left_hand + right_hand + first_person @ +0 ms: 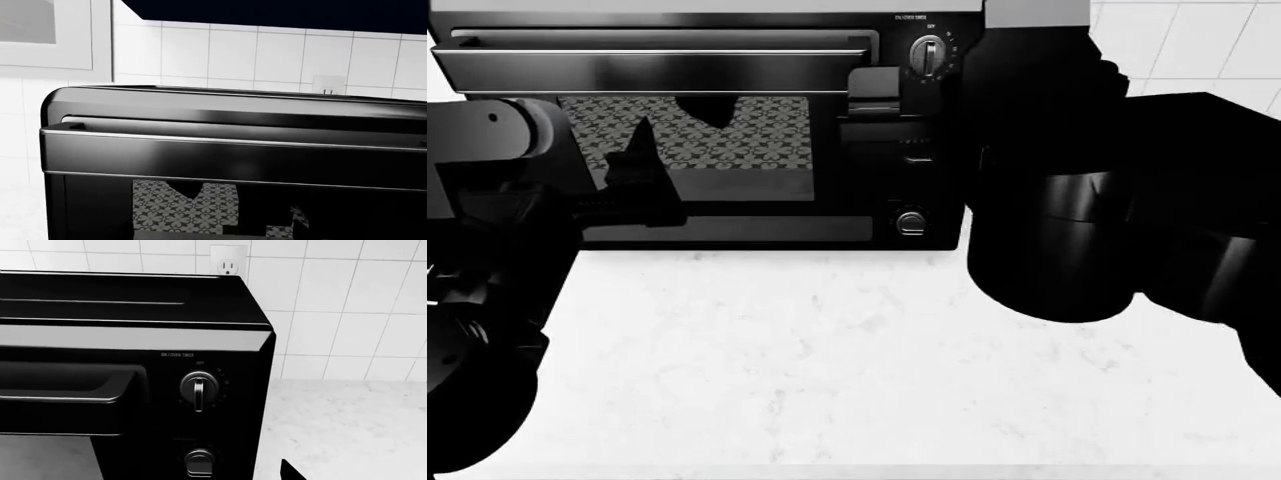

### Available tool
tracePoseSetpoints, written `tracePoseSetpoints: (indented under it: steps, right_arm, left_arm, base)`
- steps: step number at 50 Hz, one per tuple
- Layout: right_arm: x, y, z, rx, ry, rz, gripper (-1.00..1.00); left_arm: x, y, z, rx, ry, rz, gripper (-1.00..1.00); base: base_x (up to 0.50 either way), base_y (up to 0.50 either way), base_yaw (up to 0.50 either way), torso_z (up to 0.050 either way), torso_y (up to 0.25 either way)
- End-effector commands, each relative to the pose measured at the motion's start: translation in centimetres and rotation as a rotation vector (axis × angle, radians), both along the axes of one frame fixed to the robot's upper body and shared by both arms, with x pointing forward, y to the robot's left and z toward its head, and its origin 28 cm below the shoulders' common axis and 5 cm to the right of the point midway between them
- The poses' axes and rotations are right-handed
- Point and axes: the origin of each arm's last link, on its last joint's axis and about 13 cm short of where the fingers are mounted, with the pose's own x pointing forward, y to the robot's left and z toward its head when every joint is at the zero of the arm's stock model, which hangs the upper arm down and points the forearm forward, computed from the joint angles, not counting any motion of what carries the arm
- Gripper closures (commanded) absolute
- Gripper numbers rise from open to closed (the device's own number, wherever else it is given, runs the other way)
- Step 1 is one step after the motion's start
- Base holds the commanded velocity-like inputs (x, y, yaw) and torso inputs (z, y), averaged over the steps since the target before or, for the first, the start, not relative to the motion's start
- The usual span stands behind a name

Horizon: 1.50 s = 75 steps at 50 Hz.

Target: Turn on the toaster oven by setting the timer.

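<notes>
The black toaster oven (694, 215) stands at the back of the counter; its glass door (761, 140) shows a patterned mesh under a long bar handle (654, 70). The timer (928, 57) is the top dial, its pointer upright at OFF; it also shows in the right wrist view (199, 388). My right gripper (924, 95) hovers just before the control column, below the timer, jaws apart, one finger (874, 92) showing left of the dial. My left gripper (631, 160) hangs before the door's left part, open and empty. The middle knob is partly hidden in the head view.
The lowest knob (910, 221) shows under my right gripper, and a second knob (199, 461) shows in the right wrist view. The white marble counter (827, 350) lies in front. A tiled wall with an outlet (228, 262) is behind. My right forearm (1068, 220) blocks the oven's right side.
</notes>
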Motion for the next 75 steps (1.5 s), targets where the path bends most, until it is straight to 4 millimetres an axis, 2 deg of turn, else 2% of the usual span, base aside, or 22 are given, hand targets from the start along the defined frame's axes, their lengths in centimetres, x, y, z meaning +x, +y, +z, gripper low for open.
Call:
tracePoseSetpoints:
  steps: [1,48,75]
  right_arm:
    - [0.4,0.4,0.1,0.007,-0.009,-0.009,-1.00]
    - [3.1,0.7,-0.4,-0.014,-0.025,-0.021,-1.00]
    - [3.5,1.0,-0.7,-0.020,-0.016,-0.010,-1.00]
  left_arm:
    - [0.0,0.0,0.0,-0.002,0.001,-0.001,-1.00]
    - [0.0,0.0,-0.1,-0.004,0.005,0.003,-1.00]
    - [0.1,0.0,-0.1,-0.003,0.004,0.002,-1.00]
  base:
    - [0.00,0.00,0.00,0.000,0.000]
    - [0.00,0.00,0.00,0.000,0.000]
    - [0.00,0.00,0.00,0.000,0.000]
